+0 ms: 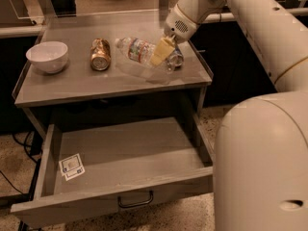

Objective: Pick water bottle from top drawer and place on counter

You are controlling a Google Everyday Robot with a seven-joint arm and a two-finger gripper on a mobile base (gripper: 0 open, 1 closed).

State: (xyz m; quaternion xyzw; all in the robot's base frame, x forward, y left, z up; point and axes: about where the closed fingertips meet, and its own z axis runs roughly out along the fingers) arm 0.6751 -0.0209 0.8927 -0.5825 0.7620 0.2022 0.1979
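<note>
The pincer [162,52] hangs low over the right half of the table [72,83], at the end of the arm that comes down from the upper right. It sits right at the base end of the water bottle [137,49], touching or all but touching it. I cannot tell whether it is clamped on the bottle or standing apart

From the pincer the bottle runs away to the left and slightly to the far side. It lies on its side, its long axis roughly along the table's width, the white cap at the end farthest from the pincer and the label band about midway. A shadow shows beneath it, so I cannot say whether it rests fully on the table or is held just above. Either way the bottle is already out of the top drawer [130,150] and over the table. What is left, by my judgement, is to release it cleanly and draw back up and to the right, away from the bottle's axis, so that it does not roll

Just behind the pincer on its right is a blue-silver can [176,58], very close. Beyond the cap end lies a gold can [100,55], and farther left a white bowl [47,57]. Below and nearer, the drawer stands pulled open, holding only a card [71,166]
</note>
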